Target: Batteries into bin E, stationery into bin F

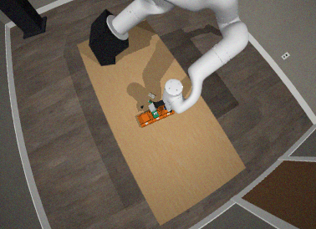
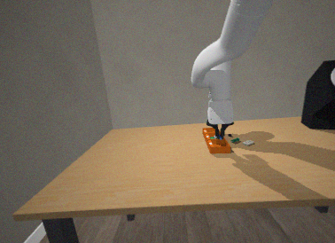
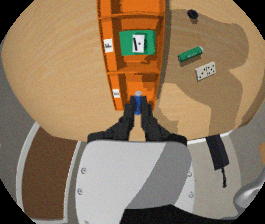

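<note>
My gripper [image 3: 138, 102] [image 2: 219, 137] is shut on a blue battery [image 3: 138, 106] with a silvery end. It holds it over the end compartment of the orange bin row [image 3: 103, 30] [image 2: 220, 150] [image 1: 145, 117]; that compartment's label [image 3: 116, 93] seems to read E. The height of the battery above the bin floor is hard to tell. The middle compartment, whose label [image 3: 108, 45] seems to read F, holds a green block [image 3: 123, 44] [image 1: 156, 115] with a white and black patch. A green battery [image 3: 190, 54] [image 2: 235, 140] lies on the table beside the bins.
A white domino [image 3: 206, 71] [image 2: 248, 143] [image 1: 152, 95] lies near the green battery. A small dark thing [image 3: 193, 14] [image 2: 229, 135] [image 1: 142, 107] lies farther along the same side of the bins. The bin walls are close around the fingertips.
</note>
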`<action>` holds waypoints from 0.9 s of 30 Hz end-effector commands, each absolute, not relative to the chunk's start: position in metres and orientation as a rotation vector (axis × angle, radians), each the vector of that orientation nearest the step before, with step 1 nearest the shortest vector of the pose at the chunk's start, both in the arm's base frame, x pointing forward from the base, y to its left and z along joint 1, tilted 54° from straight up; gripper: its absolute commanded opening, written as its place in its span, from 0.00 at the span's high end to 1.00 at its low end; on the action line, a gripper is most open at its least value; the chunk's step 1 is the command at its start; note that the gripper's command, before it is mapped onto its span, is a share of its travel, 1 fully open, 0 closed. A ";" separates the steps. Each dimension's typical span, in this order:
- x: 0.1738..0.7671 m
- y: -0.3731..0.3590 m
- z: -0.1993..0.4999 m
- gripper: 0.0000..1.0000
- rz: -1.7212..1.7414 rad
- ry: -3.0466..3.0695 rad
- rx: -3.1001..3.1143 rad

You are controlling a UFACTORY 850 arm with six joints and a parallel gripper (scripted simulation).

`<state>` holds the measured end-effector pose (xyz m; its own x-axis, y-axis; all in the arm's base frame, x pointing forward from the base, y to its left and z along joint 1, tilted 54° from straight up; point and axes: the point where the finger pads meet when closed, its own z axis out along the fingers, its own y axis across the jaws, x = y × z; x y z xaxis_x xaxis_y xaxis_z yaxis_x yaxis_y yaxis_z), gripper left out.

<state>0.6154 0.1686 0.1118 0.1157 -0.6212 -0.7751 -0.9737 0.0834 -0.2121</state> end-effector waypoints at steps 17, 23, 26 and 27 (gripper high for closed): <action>0.617 0.174 0.107 1.00 0.556 1.565 -1.629; 0.619 0.181 0.103 1.00 0.556 1.565 -1.629; 0.620 0.185 0.099 1.00 0.556 1.565 -1.629; 0.621 0.187 0.098 1.00 0.556 1.565 -1.629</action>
